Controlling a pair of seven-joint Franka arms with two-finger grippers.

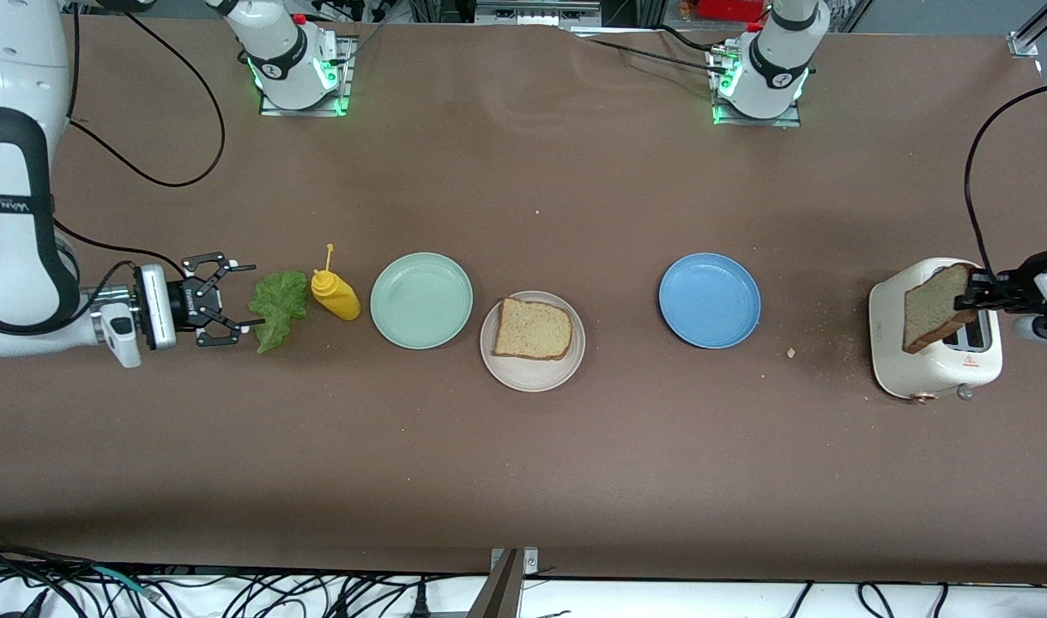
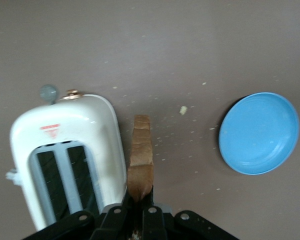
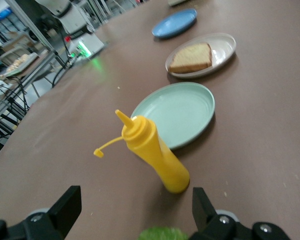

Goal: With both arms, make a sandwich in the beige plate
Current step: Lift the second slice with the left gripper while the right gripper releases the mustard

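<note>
The right gripper (image 1: 247,300), spread wide, sits level with the lettuce leaf (image 1: 278,307), just on the side away from the beige plate (image 1: 532,371); the left gripper (image 1: 974,292) pinches a bread slice (image 1: 934,306) over the toaster (image 1: 935,360)

Yellow squeeze bottle (image 3: 152,152) by plates
It stands beside a round mint green plate (image 3: 176,112). A beige plate (image 3: 222,51) holds one brown bread slice (image 3: 191,57).

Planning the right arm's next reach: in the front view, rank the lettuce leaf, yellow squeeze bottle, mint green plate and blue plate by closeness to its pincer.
1. Ruffled green lettuce leaf, at the open right pincer.
2. Yellow plastic squeeze bottle, beside the leaf.
3. Round mint green plate, next along.
4. Round blue plate, toward the left arm's end.
</note>
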